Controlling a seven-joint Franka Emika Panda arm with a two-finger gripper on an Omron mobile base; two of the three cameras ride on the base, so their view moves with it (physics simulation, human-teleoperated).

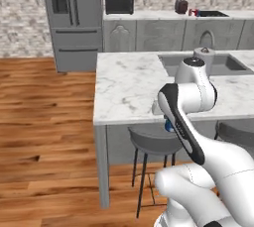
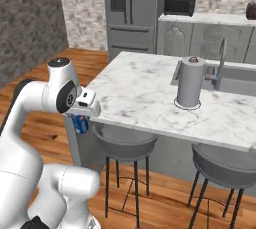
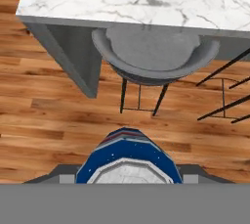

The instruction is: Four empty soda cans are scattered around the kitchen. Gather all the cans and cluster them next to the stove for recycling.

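A blue soda can (image 3: pixel 129 158) is apparently held clamped in the pincer (image 2: pixel 80 123), upright, just off the marble surface's (image 2: pixel 145 98) near edge.

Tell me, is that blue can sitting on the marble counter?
No. In the right base view the blue can hangs in the gripper, below the marble counter edge, over the wooden floor.

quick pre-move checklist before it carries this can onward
1. Blue soda can between the fingers: ok, the gripper is shut on it.
2. Can off the marble island: ok, it hangs below the island's edge.
3. Stool below the hand: not ok, close under the carry path.
4. Paper towel roll upright, away from the arm: ok.
5. Stove reachable: cannot tell, it sits on the far counter.
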